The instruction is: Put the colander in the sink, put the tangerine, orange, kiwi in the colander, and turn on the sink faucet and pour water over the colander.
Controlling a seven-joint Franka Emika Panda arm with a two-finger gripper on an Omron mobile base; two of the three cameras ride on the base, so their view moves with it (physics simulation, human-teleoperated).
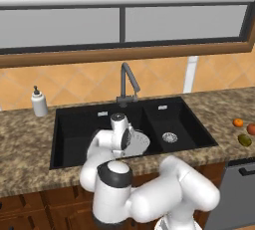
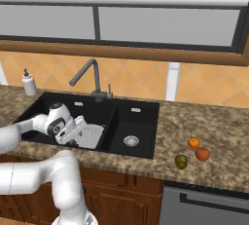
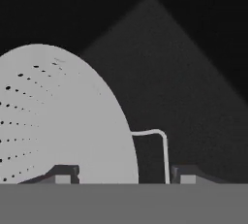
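Pincer spread over the colander's handle in the wide basin

Pincer point(image 3: 126, 173) sits low in the hand view with its tips parted, nothing pinched; the colander's point(image 3: 58, 121) thin handle stands between them. I see the colander at centre of the left base view, inside the wide basin of the sink point(image 1: 74, 139), leaning tilted rather than flat. My judgement: I should lift straight away without snagging that handle, check the bowl settles upright, then go for the kiwi point(image 2: 181, 161), orange point(image 2: 203, 154) and tangerine point(image 2: 193, 142) at the lower right of the right base view.
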